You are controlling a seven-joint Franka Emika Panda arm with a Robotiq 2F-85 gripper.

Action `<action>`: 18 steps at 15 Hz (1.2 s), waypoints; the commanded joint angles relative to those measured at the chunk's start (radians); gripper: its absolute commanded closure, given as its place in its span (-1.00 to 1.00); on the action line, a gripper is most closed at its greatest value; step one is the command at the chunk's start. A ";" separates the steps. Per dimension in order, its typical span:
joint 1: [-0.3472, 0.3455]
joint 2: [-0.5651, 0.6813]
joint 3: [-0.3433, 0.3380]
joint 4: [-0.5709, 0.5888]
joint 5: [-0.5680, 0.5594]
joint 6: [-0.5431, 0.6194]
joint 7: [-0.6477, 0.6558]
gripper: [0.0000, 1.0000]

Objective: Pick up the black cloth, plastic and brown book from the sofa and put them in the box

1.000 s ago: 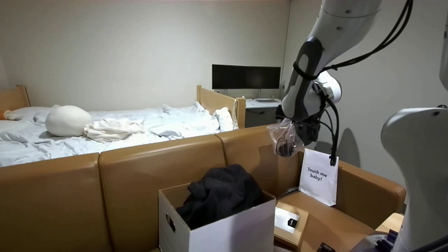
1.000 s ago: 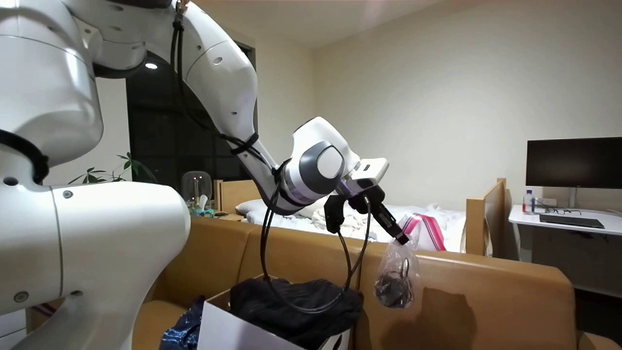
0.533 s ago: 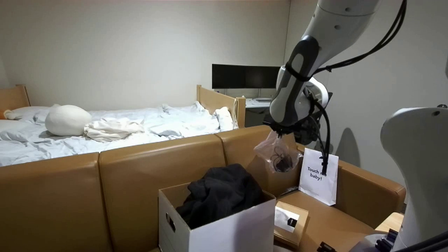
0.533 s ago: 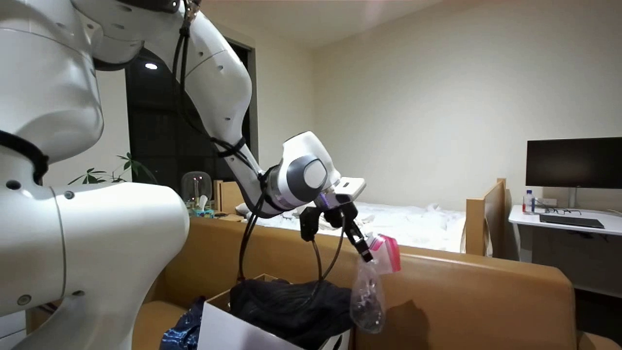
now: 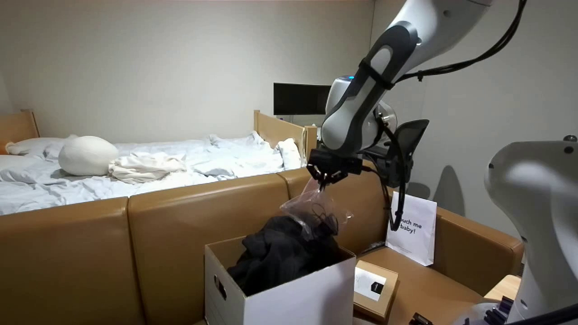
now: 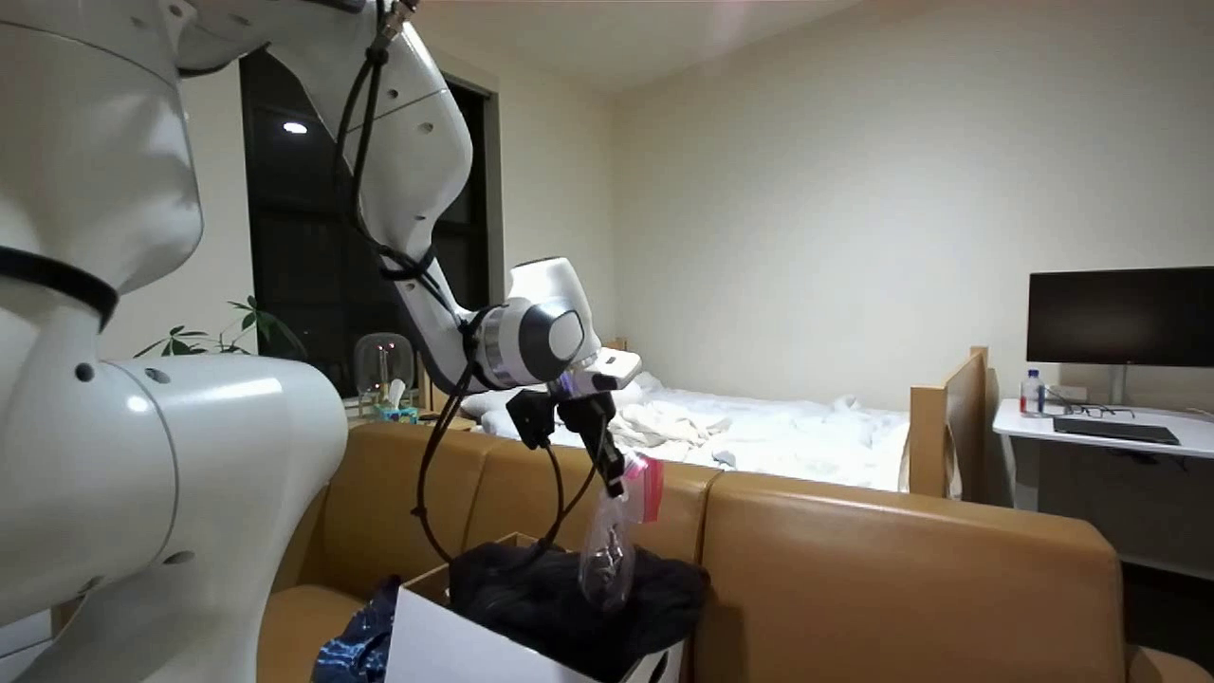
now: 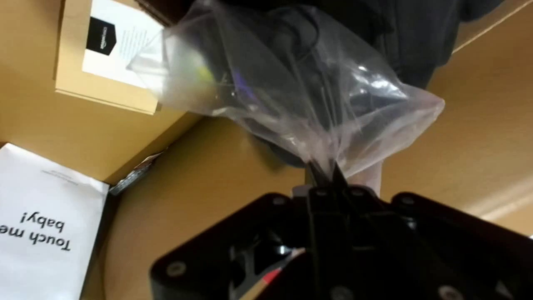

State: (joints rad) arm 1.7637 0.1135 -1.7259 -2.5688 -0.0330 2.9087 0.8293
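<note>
While my fingers (image 7: 339, 180) are pinched fully together on its neck, the clear plastic bag (image 6: 607, 566) hangs lengthwise below them, just right of centre in an exterior view, overlapping the upper right of the black cloth (image 5: 275, 259), contact unclear, so I judge that going down and leftward there should land it in the white carton (image 5: 293, 307).

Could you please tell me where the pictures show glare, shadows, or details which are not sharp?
Wrist view: white glints on the plastic; the small print on the brown book is too blurred to read. In an exterior view: a rounded shadow on the wall. In an exterior view: a bright spot, probably a reflection, in the dark window.
</note>
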 commanded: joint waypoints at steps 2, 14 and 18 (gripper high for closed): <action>-0.152 -0.170 0.212 0.002 0.071 0.001 -0.190 0.99; 0.051 -0.370 0.104 0.015 0.070 -0.079 -0.306 0.96; 0.150 -0.317 0.020 0.034 0.059 -0.085 -0.287 0.99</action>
State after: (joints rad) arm 1.8194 -0.2665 -1.6312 -2.5527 0.0358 2.8290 0.5179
